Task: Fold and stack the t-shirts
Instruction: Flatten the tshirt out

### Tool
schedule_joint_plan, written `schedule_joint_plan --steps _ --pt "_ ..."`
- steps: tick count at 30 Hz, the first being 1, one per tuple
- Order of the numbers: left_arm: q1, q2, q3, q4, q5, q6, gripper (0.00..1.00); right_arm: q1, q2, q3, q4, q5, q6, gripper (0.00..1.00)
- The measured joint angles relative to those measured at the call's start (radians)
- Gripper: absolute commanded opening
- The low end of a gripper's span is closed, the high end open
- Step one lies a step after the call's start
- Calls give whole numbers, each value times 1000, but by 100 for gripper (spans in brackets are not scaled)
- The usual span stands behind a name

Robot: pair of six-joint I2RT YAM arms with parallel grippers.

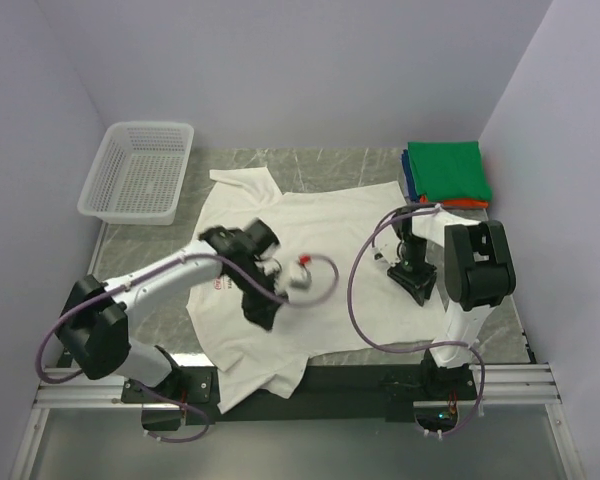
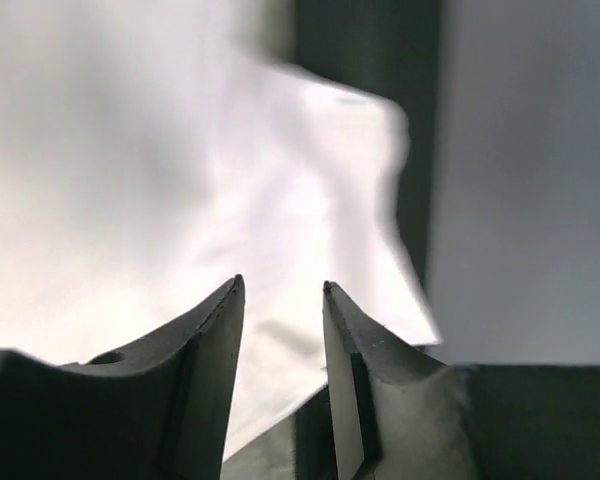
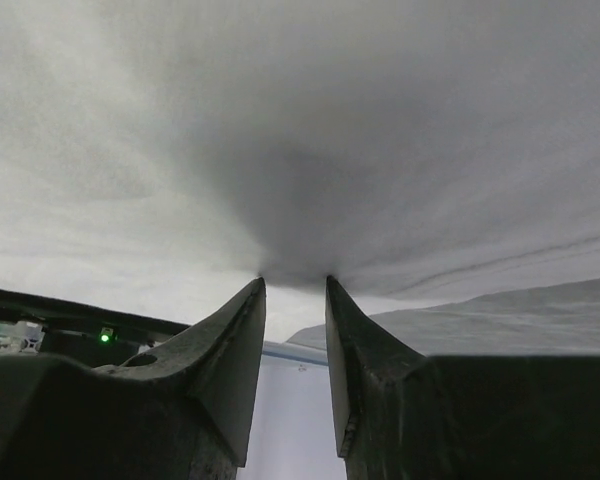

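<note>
Top external: white tee (image 1: 330, 215) lies spread beneath the left end effector (image 1: 262, 316).

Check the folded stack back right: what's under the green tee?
A blue tee peeks out at its left side, an orange tee at its near edge. Their order and anything else beneath is covered by the green tee.

No lettering can be read anywhere: the only marking is a small red logo (image 1: 218, 284) with print beside it on the white tee (image 1: 330, 215), toward its near left part (too small and blurred to make out letters or a brand).
</note>
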Motion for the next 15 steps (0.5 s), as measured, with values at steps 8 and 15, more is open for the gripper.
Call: schedule_joint_plan --steps 8,15 --pt "523 38 32 175 -127 -2 42 -39 -6 179 -10 -76 11 38" --pt "686 216 32 293 -231 -3 42 -40 40 217 37 -111 46 37"
